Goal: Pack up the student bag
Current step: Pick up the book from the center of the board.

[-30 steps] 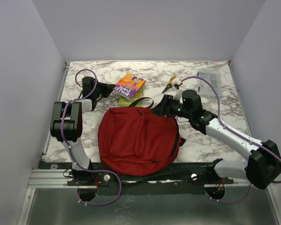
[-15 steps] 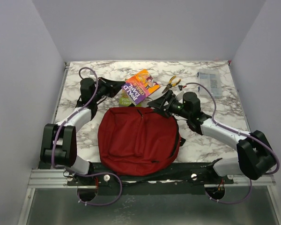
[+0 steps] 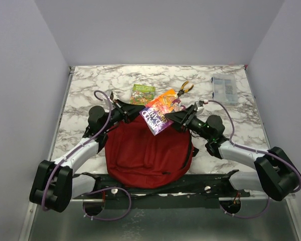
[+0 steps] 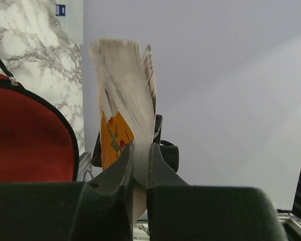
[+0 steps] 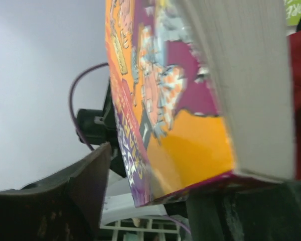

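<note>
The student bag (image 3: 148,153), dark red with black straps, lies flat at the table's near middle; its edge shows in the left wrist view (image 4: 25,135). An orange and purple book (image 3: 160,113) hangs tilted above the bag's far edge. My left gripper (image 3: 139,113) is shut on the book's page edge (image 4: 128,90), its fingers (image 4: 121,168) pinching it. From the right, my right gripper (image 3: 177,118) straddles the book's lower corner (image 5: 190,145). One of its fingers (image 5: 88,175) stands clear of the cover, while the other lies against the book. Its jaws are open (image 5: 160,196).
A green book (image 3: 143,94) lies flat on the marble table (image 3: 90,90) behind the bag. Yellow-handled pliers (image 3: 184,88) lie at the back, right of centre. A clear plastic case (image 3: 223,89) sits at the back right. Grey walls enclose the table.
The left gripper has carried the orange book up and toward the bag, uncovering the green book. The right gripper has swung in around the book's corner.
</note>
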